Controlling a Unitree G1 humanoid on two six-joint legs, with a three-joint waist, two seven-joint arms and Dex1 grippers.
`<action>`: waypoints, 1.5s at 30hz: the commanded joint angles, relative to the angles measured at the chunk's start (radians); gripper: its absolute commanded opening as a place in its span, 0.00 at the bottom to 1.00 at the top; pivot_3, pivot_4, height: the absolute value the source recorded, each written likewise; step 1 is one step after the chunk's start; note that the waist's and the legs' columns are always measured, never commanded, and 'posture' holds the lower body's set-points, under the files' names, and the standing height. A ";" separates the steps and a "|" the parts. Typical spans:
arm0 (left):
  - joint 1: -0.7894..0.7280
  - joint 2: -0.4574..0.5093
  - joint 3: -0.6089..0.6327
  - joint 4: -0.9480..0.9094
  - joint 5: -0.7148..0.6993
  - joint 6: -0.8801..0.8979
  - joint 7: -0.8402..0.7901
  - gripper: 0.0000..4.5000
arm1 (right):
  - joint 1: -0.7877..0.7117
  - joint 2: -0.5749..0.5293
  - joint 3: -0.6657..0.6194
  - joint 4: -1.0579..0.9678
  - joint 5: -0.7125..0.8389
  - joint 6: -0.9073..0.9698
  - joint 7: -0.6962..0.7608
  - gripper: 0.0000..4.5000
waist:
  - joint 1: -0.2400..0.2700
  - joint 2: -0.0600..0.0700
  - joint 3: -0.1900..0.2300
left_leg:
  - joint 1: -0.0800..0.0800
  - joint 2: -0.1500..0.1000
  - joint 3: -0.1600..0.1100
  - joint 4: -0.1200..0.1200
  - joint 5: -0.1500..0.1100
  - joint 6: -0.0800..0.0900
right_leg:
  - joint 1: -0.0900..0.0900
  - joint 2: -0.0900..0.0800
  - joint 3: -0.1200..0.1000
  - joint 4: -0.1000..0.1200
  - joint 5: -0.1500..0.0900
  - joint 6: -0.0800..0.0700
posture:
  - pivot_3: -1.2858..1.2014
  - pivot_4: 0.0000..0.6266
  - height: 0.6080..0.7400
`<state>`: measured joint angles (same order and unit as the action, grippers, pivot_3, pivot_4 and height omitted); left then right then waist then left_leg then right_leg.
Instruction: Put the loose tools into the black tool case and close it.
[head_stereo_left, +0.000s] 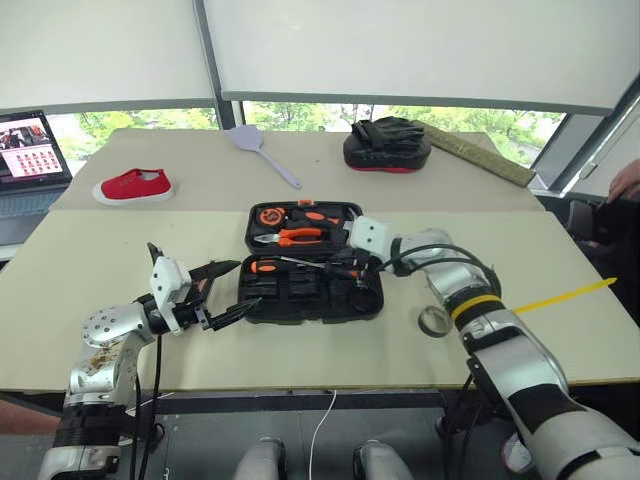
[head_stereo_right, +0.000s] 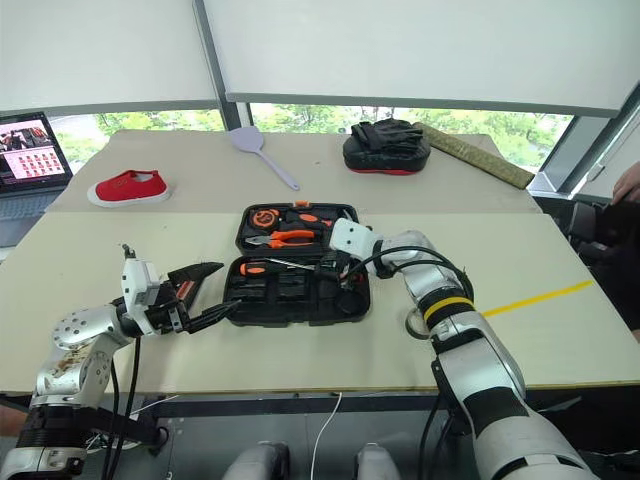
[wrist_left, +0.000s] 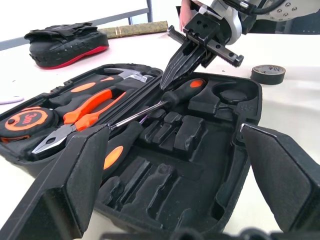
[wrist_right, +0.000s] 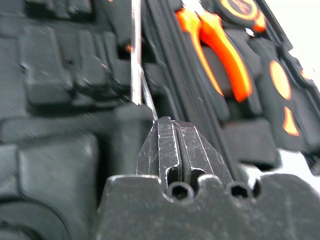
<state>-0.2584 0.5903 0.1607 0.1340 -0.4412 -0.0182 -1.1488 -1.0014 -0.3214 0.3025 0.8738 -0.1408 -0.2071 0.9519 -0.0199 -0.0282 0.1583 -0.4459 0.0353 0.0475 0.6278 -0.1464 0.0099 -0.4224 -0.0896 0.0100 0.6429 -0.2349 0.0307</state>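
Right gripper (wrist_left: 172, 75), fingers pressed together and empty, hovers right over the screwdriver (wrist_left: 165, 102) handle; its shaft runs leftward across the black tool case (head_stereo_left: 312, 300). Left gripper (head_stereo_left: 222, 292) waits spread.

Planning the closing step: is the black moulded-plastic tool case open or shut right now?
Open. The black moulded-plastic tool case lies flat, both halves showing: orange-handled pliers in the far half, a screwdriver across the near slots.

Matt black plastic tool case (head_stereo_left: 310, 300), shiny metal screwdriver (wrist_left: 165, 102) shaft
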 joint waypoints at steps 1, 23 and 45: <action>-0.005 0.013 0.007 -0.027 -0.002 -0.013 0.004 1.00 | 0.030 0.005 -0.002 -0.025 0.007 -0.038 0.025 0.01 | 0.001 0.000 0.000 | 0.000 0.000 0.000 0.000 0.000 0.000 | 0.000 0.000 0.000 0.000 0.000 0.000 | 0.52 0.24 1.00; -0.004 0.017 0.005 -0.021 0.011 -0.013 0.006 1.00 | 0.122 0.025 -0.020 -0.125 0.038 0.055 0.036 0.01 | 0.004 0.000 0.000 | 0.001 0.000 0.000 0.000 0.000 0.000 | 0.001 0.000 0.000 0.000 0.000 0.000 | 0.52 0.24 1.00; 0.150 0.078 0.267 -0.006 -0.070 0.005 0.112 1.00 | 0.260 -0.038 -0.199 -0.429 0.294 0.072 0.113 0.26 | 0.005 -0.002 0.000 | 0.002 0.001 0.001 -0.002 0.000 0.000 | 0.001 -0.001 0.001 0.000 0.000 -0.001 | 0.52 0.24 1.00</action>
<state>-0.1395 0.6382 0.3281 0.1332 -0.4799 0.0201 -1.0684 -0.7625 -0.3219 0.1684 0.5748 0.0646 -0.1284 1.0200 -0.0148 -0.0299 0.1579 -0.4444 0.0362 0.0479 0.6259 -0.1467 0.0096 -0.4221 -0.0907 0.0106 0.6416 -0.2352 0.0300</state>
